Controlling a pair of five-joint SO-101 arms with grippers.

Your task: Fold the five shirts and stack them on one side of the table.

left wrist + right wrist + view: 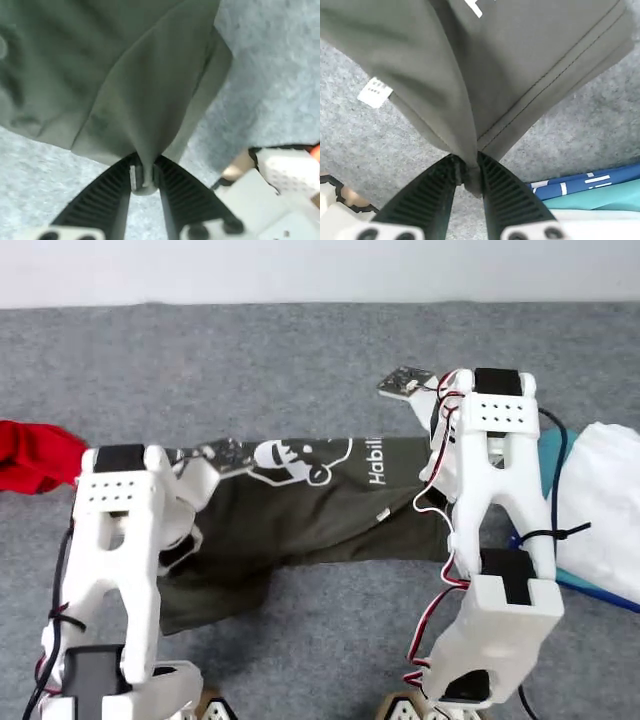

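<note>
The left end effector is clamped narrow on a pinched fold of the dark olive-green cotton shirt with a white printed figure and lettering, its two black ribbed fingers pressing the cloth between them close to the shirt's edge. In the high view this end effector sits at the shirt's left end, where the fabric bunches under the white arm. The right end effector likewise grips narrow on a fold of the same shirt, at a corner where a stitched hem runs up from the fingertips; a small white sewn-in label hangs from the fabric off to one side. From above, the right end effector holds the shirt's right end, so the shirt lies stretched between the two arms across the middle of the grey felt-covered table, print side up, with a lower flap trailing toward the left arm's base. Just beside the right arm lies a teal cloth with a blue, white-striped edge, and on it a crumpled white cloth at the table's right edge. A bright red cloth lies bunched at the far left edge, apart from the shirt.
</note>
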